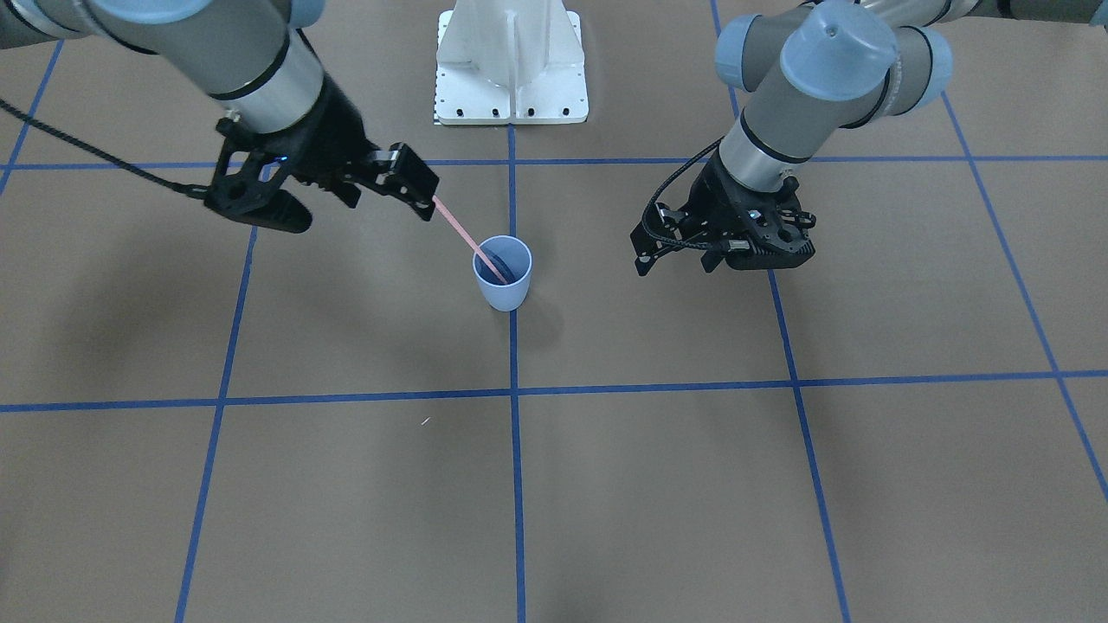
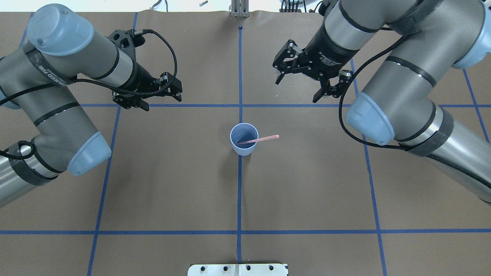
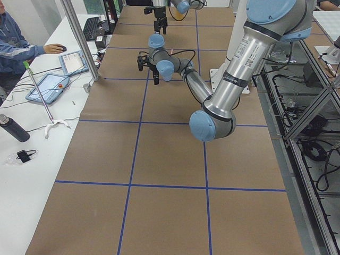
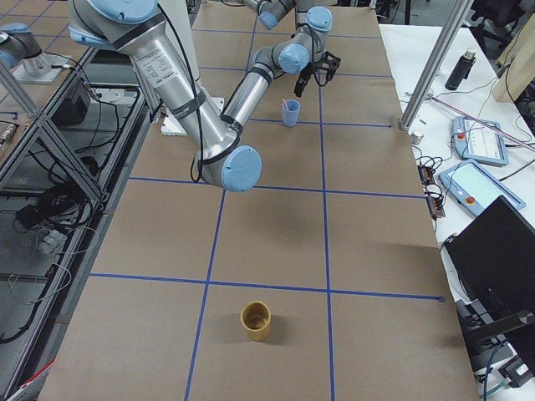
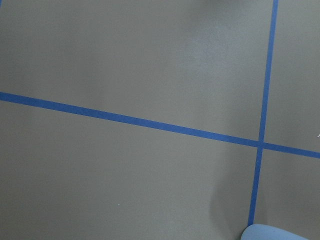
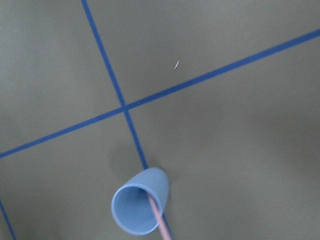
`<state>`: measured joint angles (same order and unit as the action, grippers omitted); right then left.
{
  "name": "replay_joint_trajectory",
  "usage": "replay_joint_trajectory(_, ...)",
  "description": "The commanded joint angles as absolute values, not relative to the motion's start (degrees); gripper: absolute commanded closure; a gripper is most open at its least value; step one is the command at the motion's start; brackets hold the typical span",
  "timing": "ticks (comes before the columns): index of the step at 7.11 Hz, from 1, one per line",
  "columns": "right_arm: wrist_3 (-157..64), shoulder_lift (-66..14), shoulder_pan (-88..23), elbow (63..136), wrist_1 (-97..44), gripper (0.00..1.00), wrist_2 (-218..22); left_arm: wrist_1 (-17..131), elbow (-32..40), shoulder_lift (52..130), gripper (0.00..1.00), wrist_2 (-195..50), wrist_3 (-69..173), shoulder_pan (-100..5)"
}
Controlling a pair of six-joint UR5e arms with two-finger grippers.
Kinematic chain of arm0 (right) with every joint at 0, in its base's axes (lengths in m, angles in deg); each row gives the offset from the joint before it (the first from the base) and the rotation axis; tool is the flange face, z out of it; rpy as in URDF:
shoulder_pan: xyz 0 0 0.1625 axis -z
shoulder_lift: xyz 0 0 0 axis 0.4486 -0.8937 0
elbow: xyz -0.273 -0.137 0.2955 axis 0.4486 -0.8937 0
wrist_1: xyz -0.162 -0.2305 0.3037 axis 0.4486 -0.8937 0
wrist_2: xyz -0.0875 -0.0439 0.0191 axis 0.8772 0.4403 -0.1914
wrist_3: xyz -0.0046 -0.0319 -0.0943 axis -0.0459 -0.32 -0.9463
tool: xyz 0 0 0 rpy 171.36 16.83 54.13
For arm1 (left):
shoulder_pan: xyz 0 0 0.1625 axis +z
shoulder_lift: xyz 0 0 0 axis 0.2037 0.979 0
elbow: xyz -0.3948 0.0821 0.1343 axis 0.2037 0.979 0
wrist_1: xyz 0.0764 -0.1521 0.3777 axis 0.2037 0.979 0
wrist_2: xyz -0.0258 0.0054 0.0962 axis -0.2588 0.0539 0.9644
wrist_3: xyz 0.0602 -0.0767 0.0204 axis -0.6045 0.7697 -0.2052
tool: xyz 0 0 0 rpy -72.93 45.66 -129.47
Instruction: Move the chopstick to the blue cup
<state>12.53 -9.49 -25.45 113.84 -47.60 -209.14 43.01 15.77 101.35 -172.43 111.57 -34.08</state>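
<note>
The chopstick (image 2: 257, 140) is standing tip-down in the cup (image 2: 243, 152), leaning on the rim toward my right pincer (image 2: 296, 91). That pincer is hanging spread wide, clear of the stick, with the cup lower and inward of it. My left pincer (image 2: 162, 103) is hovering spread too, across the cup, over the bench (image 2: 172, 184).

I log: blue cup (image 2: 243, 150), light blue outside, darker blue inside; chopstick (image 2: 262, 138), pale pink; table (image 2: 172, 184), brown, gridded with blue tape lines (image 2: 239, 191); second cup (image 4: 256, 322), ochre yellow.
</note>
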Motion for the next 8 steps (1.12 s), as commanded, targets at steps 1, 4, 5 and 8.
replay_joint_trajectory(1, -7.35, -17.61, -34.04, 112.96, -47.44, 0.0, -209.0, 42.67, 15.78, 99.38, 0.02, -172.38, 104.54, -37.79)
replay_joint_trajectory(4, -28.86, -23.34, -42.49, 105.76, -45.87, 0.0, -208.91, 41.96, 13.07, 92.61, 0.02, -172.91, 80.02, -47.54)
replay_joint_trajectory(5, -33.34, -23.53, -45.3, 102.69, -43.68, 0.0, -208.12, 41.96, 9.48, 91.28, 0.02, -173.17, 70.55, -51.4)
replay_joint_trajectory(8, -42.86, -23.36, -48.32, 90.85, -34.22, 0.0, -203.75, 42.05, -2.46, 91.79, 0.02, -183.32, 49.78, -64.58)
